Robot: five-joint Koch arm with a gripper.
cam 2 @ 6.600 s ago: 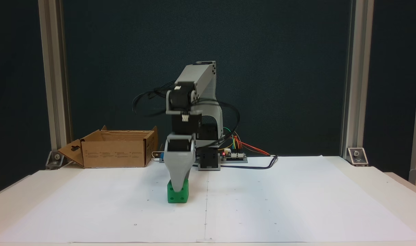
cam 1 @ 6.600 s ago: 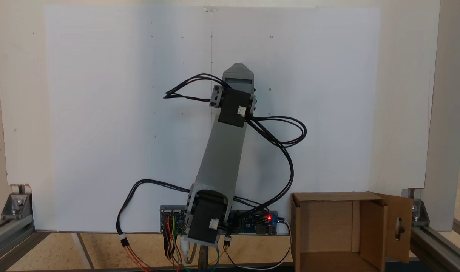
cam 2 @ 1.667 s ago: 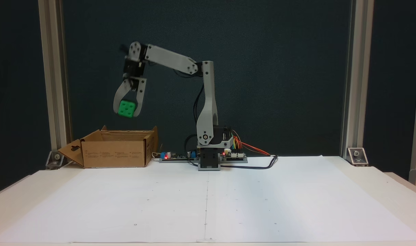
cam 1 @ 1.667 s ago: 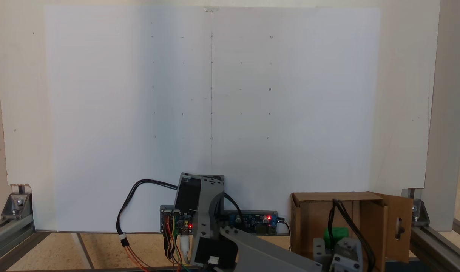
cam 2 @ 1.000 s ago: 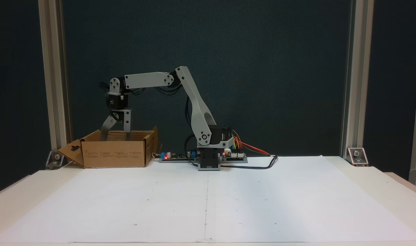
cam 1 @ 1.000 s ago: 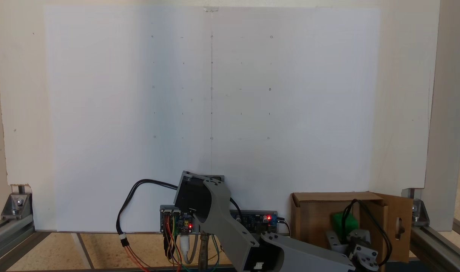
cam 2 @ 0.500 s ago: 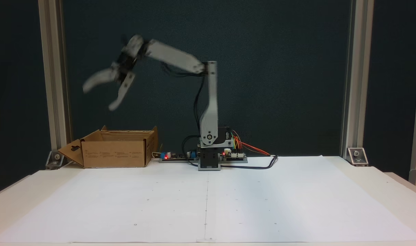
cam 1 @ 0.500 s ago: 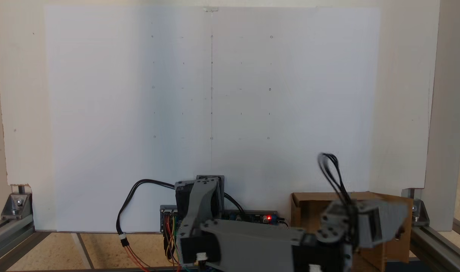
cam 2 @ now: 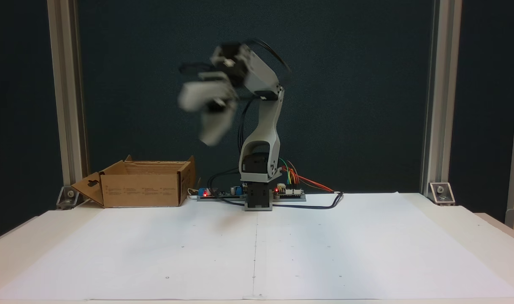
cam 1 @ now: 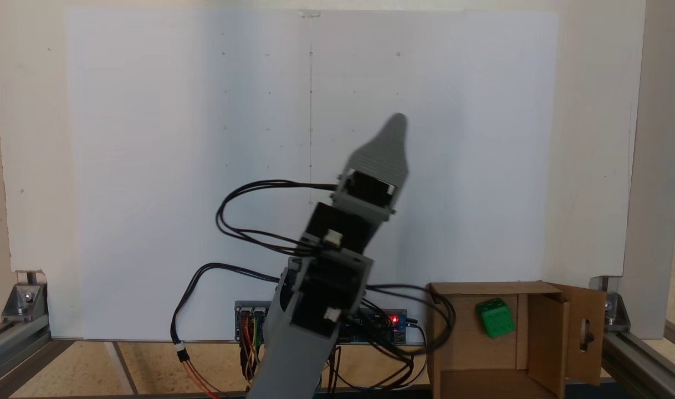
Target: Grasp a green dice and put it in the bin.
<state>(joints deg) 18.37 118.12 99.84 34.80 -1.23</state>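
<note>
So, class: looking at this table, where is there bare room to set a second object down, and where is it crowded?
Free: the white paper sheet in front of the arm base. Crowded: the back edge, with the cardboard box, circuit boards and wires. The green dice lies inside the box.

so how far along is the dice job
It looks done: in a fixed view the green dice lies on the floor of the bin, free of the arm. Nothing is in hand; the gripper is raised over the white paper, motion-blurred, jaws unreadable. Nothing looks left except perhaps parking the arm.
</note>
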